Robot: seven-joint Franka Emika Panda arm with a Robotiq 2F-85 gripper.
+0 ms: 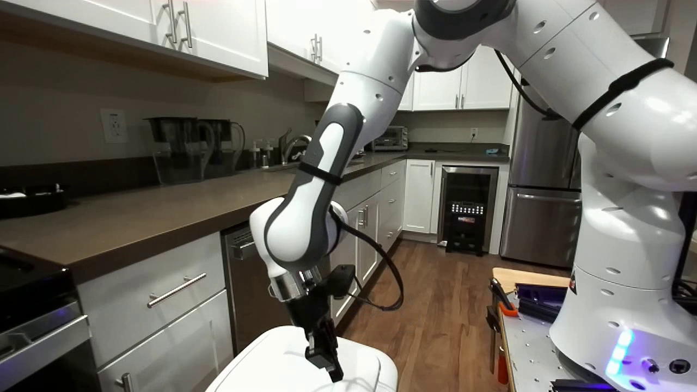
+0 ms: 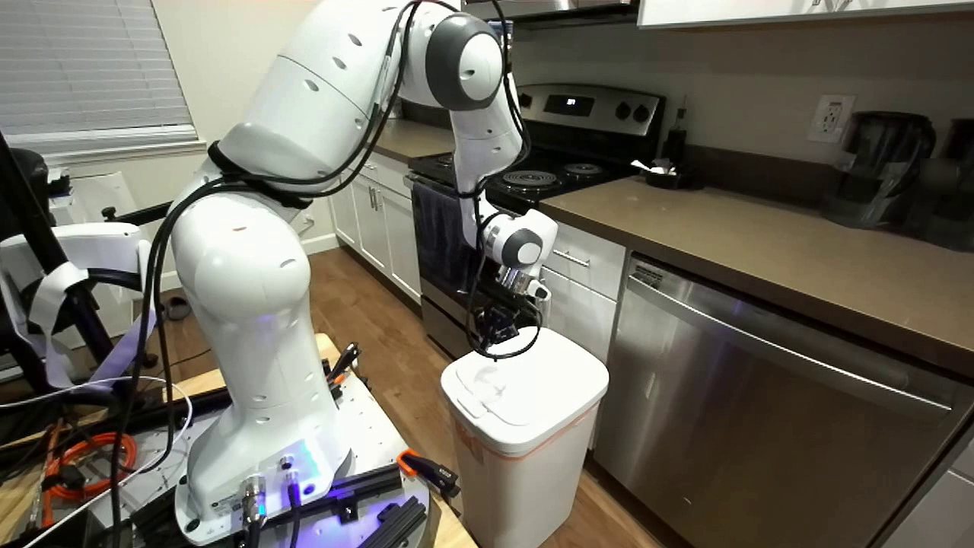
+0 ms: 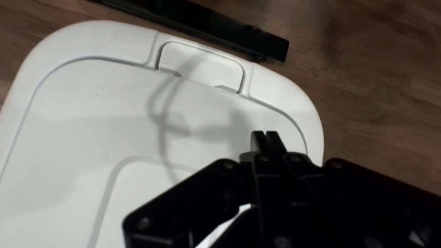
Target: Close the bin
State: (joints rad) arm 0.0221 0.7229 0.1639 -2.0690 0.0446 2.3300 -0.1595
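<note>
The white bin stands on the floor between the robot's table and the dishwasher. Its lid lies flat across the top, with a recessed panel and a latch-like tab at one edge in the wrist view. The lid shows in both exterior views. My gripper is shut and empty, its black fingertips together over the lid near a rounded corner. The gripper points down over the lid in both exterior views. I cannot tell whether the fingertips touch the lid.
The dishwasher and a drawer cabinet stand close beside the bin. The robot's table has tools and black rails on it. The counter overhangs nearby. A black bar passes beside the lid's tab edge.
</note>
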